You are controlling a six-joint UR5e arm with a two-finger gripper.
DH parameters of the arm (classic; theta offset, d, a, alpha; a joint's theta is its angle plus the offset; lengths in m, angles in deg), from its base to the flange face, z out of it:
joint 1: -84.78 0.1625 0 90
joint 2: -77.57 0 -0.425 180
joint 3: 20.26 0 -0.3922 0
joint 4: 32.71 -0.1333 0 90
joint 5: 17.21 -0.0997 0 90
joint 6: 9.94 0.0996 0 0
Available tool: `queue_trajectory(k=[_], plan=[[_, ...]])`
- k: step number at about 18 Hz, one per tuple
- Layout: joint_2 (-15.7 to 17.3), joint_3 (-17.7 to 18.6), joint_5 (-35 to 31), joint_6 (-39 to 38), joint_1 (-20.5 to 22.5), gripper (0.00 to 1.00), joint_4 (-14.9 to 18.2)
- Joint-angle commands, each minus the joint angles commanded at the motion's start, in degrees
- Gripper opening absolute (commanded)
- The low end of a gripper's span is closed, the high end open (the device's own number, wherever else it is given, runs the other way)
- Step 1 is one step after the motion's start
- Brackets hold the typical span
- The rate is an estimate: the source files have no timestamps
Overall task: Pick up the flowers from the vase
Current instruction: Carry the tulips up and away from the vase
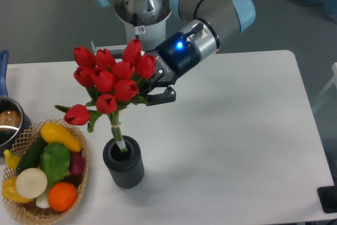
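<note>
The bunch of red tulips with green leaves and bundled green stems [108,82] stands above the small dark grey ribbed cylindrical vase [124,163], with the lower end of the stems at the vase's round mouth; whether the tips are inside it cannot be told. One bloom droops out toward nine o'clock. At three o'clock of the blooms, the black two-finger gripper [154,94] is clenched on the bunch just under the flower heads, its blue-lit wrist slanting up toward one o'clock into the grey and light blue arm [221,3]. At nine o'clock of the vase sits a woven wicker basket [26,135] holding plastic vegetables: a yellow one, green ones, a white one, an orange one and a purple one. At eleven o'clock of the basket, a steel pot with a blue handle [9,122] is cut by the frame edge. All rest on the white table [237,130].
</note>
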Motion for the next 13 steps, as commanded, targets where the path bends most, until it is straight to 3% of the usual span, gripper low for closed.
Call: queue_trajectory(k=[6, 13], plan=[[-0.35, -0.87, -0.18, -0.1, 11.07, 0.34, 0.0], [-0.79, -1.06, -0.26, 0.69, 20.56, 0.34, -0.18]])
